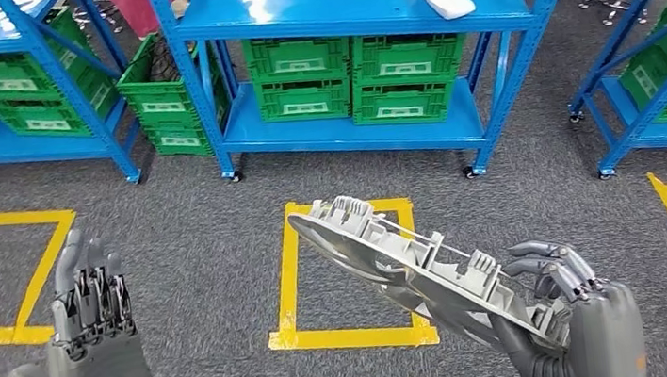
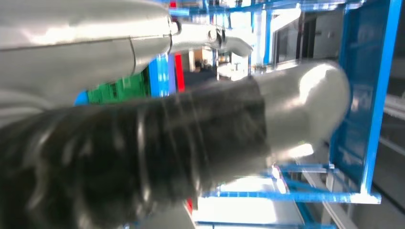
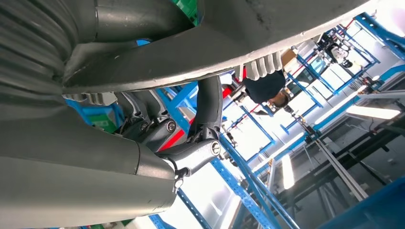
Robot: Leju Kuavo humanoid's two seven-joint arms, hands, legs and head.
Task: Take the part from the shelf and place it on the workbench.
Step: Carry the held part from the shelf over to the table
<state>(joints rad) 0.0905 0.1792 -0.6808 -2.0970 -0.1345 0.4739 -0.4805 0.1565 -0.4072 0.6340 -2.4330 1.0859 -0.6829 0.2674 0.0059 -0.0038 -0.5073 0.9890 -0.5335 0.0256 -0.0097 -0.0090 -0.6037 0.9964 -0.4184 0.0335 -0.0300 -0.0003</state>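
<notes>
Head view: we see right hand [image 1: 567, 318] raised near right, fingers clamped on grey part [image 1: 414, 265] slanting far-left; left hand [image 1: 91, 339] upright near left, fingers straight, together, holding nothing.

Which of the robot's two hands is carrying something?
The right hand grips the long grey part; the left hand is raised with nothing in it.

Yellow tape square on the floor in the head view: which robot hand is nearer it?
Right. The right robot hand holds the grey part over the yellow tape square; the left robot hand is raised empty, well aside.
</notes>
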